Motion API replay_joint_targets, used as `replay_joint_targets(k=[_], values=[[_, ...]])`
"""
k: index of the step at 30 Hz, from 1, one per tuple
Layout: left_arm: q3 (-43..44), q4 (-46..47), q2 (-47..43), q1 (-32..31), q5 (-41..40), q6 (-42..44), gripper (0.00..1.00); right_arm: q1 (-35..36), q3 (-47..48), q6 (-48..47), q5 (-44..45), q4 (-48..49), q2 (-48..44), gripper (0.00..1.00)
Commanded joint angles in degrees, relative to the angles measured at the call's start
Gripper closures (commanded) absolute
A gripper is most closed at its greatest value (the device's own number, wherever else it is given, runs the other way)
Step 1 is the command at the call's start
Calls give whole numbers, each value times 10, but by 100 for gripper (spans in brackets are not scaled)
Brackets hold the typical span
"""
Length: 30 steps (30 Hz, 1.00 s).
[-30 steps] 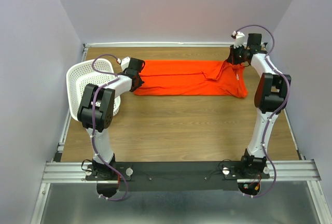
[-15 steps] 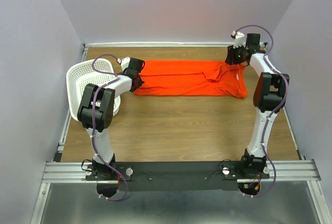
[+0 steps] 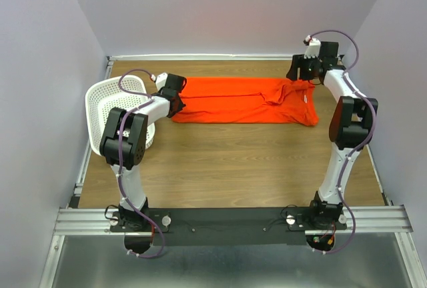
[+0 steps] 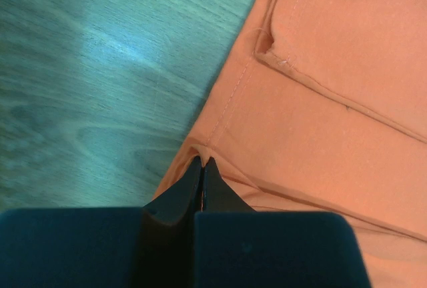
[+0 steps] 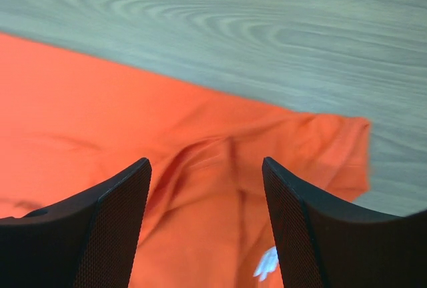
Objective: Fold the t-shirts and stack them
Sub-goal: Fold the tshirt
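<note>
Left gripper point(image 4: 201, 163) is fully closed, its two fingers pressed flat together with no gap showing. The tips pinch the left edge of the shirt point(image 3: 240, 101), right where the cloth meets bare wood, and short creases run out from the pinch across the fabric. A stitched hem runs up and away from the tips in the left wrist view, and a second layer of cloth with its own seam lies on top further right.

Right gripper point(image 5: 205, 163) stands wide open and has hold of nothing. Its two dark fingers point(image 5: 113, 228) frame the right end of the shirt from above, with a clear gap between the pads and the cloth below. Under that gap the fabric is rumpled into a soft ridge, and a small white label point(image 5: 267, 263) shows near the right finger. A sleeve corner lies flat on the wood just to the right.

From above, the shirt lies on the far half of the table point(image 3: 233, 161), folded into a long narrow band running left to right. Its left end sits under the left gripper and its right end under the right gripper. The band is mostly flat; the right part is wider and bunched, with a fold standing up a little near the far edge.

A white basket point(image 3: 110, 98) sits tilted at the table's left edge, partly hidden behind the left arm.
</note>
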Motion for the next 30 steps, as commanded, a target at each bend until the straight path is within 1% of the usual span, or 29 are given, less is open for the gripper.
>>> replay_joint_targets(k=[1,3,7,11,19,26,29,30], values=[[23,1,0,3,-4,10,100,4,-42,20,-102,16,-70,25],[28,2,-3,3,-4,9,100,4,-72,15,-117,16,-93,25],[41,-2,-2,3,-2,8,100,4,-118,-8,-117,16,-122,25],[49,-9,4,3,1,6,100,4,-139,-17,-122,16,-131,25],[65,-30,9,9,-6,0,100,4,-150,-20,-127,16,-135,25],[58,-40,10,18,5,2,93,4,-152,-21,-130,16,-136,25],[50,-31,7,21,17,7,86,4,-153,-23,-131,17,-137,25],[52,-28,9,23,21,11,82,4,-154,-22,-132,16,-137,25]])
